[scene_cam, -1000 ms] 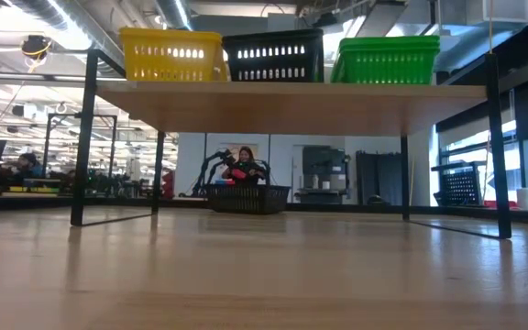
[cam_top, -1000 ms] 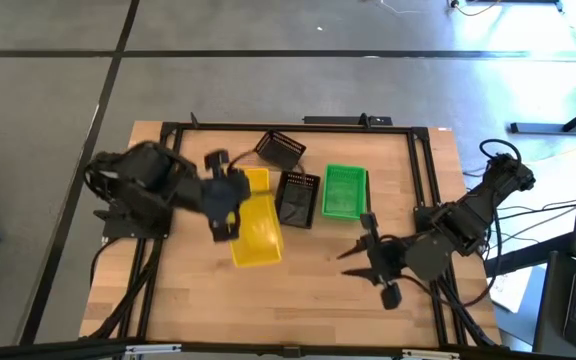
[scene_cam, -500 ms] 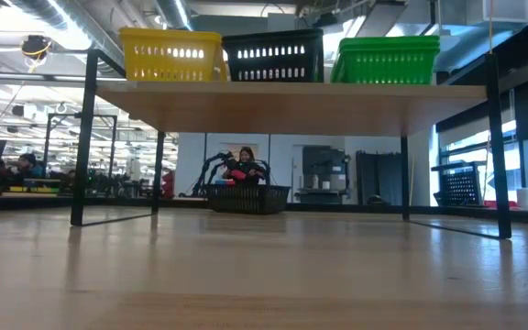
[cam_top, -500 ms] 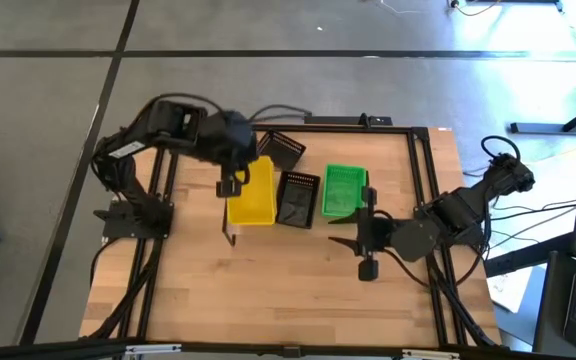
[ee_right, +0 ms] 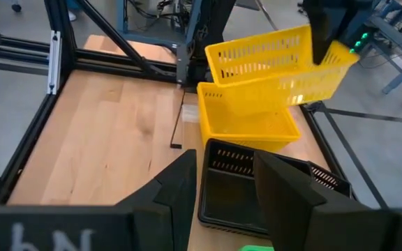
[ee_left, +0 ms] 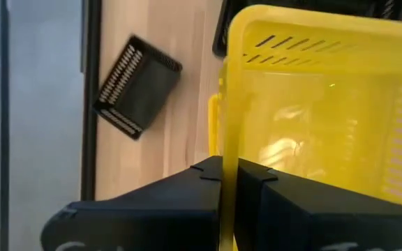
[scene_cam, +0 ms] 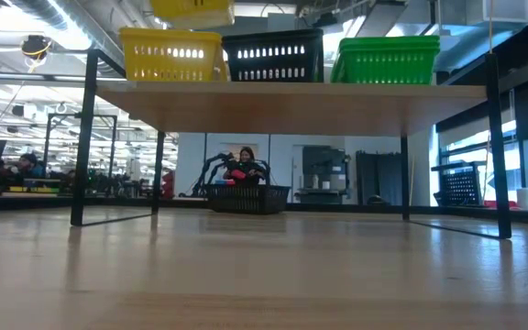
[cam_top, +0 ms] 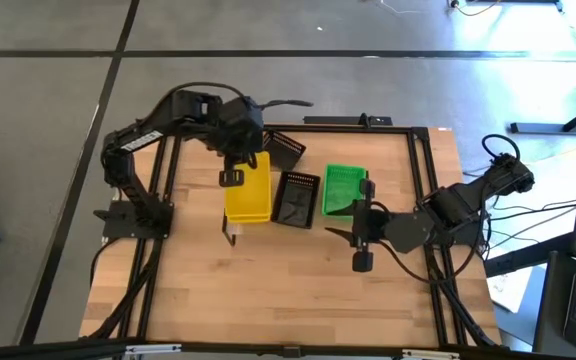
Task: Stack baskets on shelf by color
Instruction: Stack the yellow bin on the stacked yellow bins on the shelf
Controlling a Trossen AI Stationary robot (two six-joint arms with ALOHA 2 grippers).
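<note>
A yellow basket point(cam_top: 249, 190) hangs in my left gripper point(cam_top: 232, 172) right above the yellow basket point(scene_cam: 170, 53) that stands on the shelf point(scene_cam: 291, 92). The low view shows only its bottom point(scene_cam: 192, 11). In the right wrist view it tilts point(ee_right: 278, 59) over the lower yellow one point(ee_right: 246, 115). A black basket point(cam_top: 298, 197) and a green basket point(cam_top: 345, 190) stand beside it on the shelf. Another black basket point(cam_top: 281, 150) lies on the table behind the shelf. My right gripper point(cam_top: 360, 236) is open, near the green basket's near end, touching nothing. My left gripper pinches the held yellow basket's end wall point(ee_left: 227, 139) on the table's far side, one finger point(ee_left: 204, 183) outside and one point(ee_left: 258, 183) inside. The fingers come from above, pointing down. The basket is lifted clear, slightly tilted, over the lower yellow basket.
Black rails point(cam_top: 423, 180) frame the wooden tabletop point(cam_top: 298, 290). The shelf's thin black legs point(scene_cam: 82, 137) stand on it, with open wood on the near side. A person point(scene_cam: 246, 165) sits far off in the room behind the table.
My left gripper has carried the yellow basket from the near side of the shelf down and toward the far edge, until it hangs over the yellow basket on the shelf. My right gripper has moved toward the table's left and far edge, nearer the green basket.
</note>
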